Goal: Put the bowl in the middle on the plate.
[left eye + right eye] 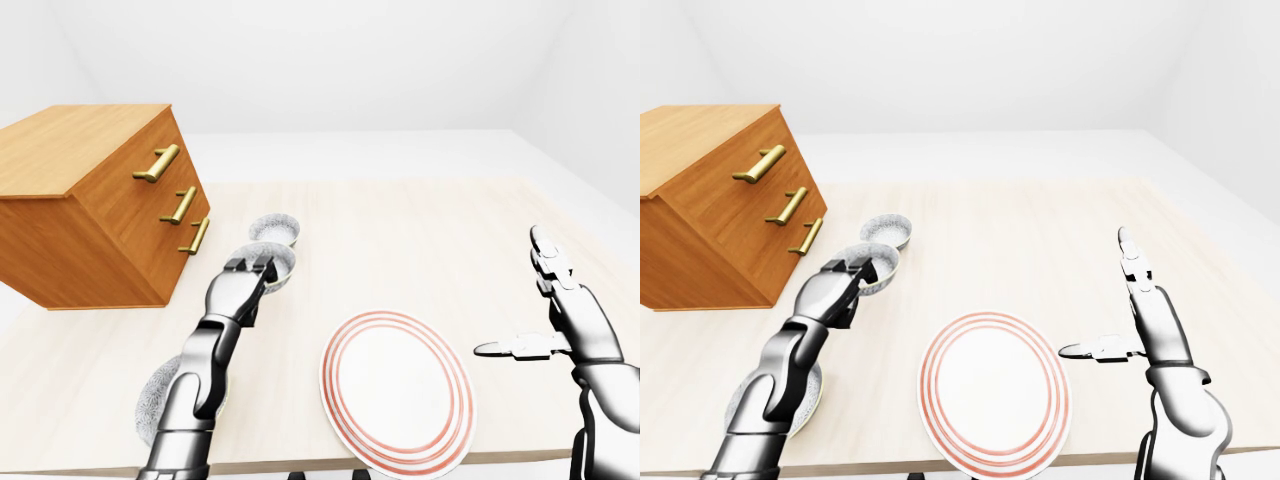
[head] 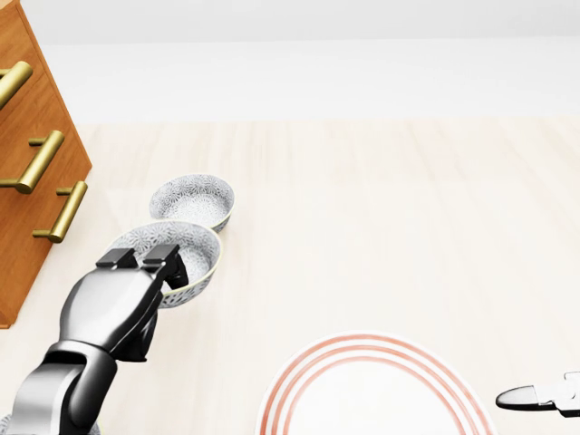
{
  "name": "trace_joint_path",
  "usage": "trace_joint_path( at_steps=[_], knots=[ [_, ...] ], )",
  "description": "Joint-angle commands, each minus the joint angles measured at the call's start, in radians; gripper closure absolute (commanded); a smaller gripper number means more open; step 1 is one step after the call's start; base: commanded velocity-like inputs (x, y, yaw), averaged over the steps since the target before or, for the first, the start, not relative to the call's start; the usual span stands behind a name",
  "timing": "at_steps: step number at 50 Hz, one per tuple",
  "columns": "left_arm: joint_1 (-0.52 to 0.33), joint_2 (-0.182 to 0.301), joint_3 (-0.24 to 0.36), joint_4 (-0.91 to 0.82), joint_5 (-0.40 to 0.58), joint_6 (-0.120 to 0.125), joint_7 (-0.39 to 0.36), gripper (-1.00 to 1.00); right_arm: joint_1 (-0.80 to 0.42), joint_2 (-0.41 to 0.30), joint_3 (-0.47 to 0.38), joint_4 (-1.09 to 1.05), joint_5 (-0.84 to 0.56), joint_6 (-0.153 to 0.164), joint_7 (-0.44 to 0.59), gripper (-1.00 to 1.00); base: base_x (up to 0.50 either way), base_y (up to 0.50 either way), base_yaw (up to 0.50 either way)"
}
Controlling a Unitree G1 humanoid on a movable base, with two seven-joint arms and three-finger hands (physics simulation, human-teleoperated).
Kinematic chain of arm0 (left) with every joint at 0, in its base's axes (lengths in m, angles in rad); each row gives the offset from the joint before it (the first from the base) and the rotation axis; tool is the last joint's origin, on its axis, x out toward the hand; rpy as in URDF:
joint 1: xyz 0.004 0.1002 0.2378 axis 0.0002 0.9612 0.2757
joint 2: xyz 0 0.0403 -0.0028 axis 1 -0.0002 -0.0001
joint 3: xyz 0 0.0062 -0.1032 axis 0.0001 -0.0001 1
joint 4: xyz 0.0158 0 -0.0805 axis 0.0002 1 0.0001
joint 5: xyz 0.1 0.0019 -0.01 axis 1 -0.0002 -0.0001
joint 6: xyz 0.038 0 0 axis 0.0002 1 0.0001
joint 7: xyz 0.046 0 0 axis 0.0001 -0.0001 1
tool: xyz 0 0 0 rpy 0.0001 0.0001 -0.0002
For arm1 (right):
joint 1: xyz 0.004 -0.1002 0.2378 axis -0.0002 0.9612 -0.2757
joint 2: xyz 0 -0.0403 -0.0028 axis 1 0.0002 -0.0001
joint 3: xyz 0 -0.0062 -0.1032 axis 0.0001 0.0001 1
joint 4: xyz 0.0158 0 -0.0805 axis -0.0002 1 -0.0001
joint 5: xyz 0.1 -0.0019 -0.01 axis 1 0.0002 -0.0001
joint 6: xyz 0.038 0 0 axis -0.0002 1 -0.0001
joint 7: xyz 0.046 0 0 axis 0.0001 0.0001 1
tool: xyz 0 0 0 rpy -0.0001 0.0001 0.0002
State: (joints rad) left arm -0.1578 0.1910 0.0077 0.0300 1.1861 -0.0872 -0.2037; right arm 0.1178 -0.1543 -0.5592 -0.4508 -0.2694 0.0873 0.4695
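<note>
Three patterned grey bowls stand in a row on the left of the table. The middle bowl (image 2: pixel 186 249) has my left hand (image 2: pixel 149 263) shut on its near rim, fingers hooked over the edge. The far bowl (image 2: pixel 192 199) sits just above it in the head view. My left forearm partly covers the near bowl (image 1: pixel 152 400). The white plate (image 1: pixel 397 390) with red rings lies at the bottom centre, right of the left hand. My right hand (image 1: pixel 1095 295) hovers open to the right of the plate, fingers up and thumb pointing left, holding nothing.
A wooden chest of drawers (image 1: pixel 90 200) with brass handles stands at the left of the table, close to the bowls. The pale wooden table (image 1: pixel 420 230) stretches away to the top and right. Its near edge runs just below the plate.
</note>
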Motion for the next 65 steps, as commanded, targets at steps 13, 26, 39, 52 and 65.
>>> trace_joint_path(
  at_steps=[13, 26, 39, 52, 65],
  knots=[
    [0.18, -0.1, -0.106, -0.269, 0.046, 0.0, -0.018, 1.0, 0.0, 0.0, 0.001, 0.006, -0.001, 0.0, -0.004, -1.0, 0.0, 0.0, 0.0],
    [0.244, -0.135, -0.17, -0.396, 0.022, 0.0, -0.061, 1.0, -0.001, -0.001, 0.004, 0.003, -0.004, 0.0, -0.003, -1.0, 0.0, 0.0, 0.0],
    [0.198, -0.168, -0.227, -0.528, 0.026, 0.0, -0.167, 1.0, -0.001, -0.001, 0.004, 0.0, -0.003, 0.0, 0.0, -1.0, 0.0, 0.0, 0.0],
    [0.266, -0.153, -0.296, -0.53, 0.076, 0.0, -0.123, 1.0, 0.001, 0.001, 0.002, -0.002, -0.004, 0.0, 0.002, -1.0, 0.0, 0.0, 0.0],
    [0.309, -0.143, -0.356, -0.526, 0.109, 0.0, -0.098, 1.0, -0.001, -0.001, 0.001, -0.002, -0.004, 0.0, 0.003, -1.0, 0.0, 0.0, 0.0]
  ],
)
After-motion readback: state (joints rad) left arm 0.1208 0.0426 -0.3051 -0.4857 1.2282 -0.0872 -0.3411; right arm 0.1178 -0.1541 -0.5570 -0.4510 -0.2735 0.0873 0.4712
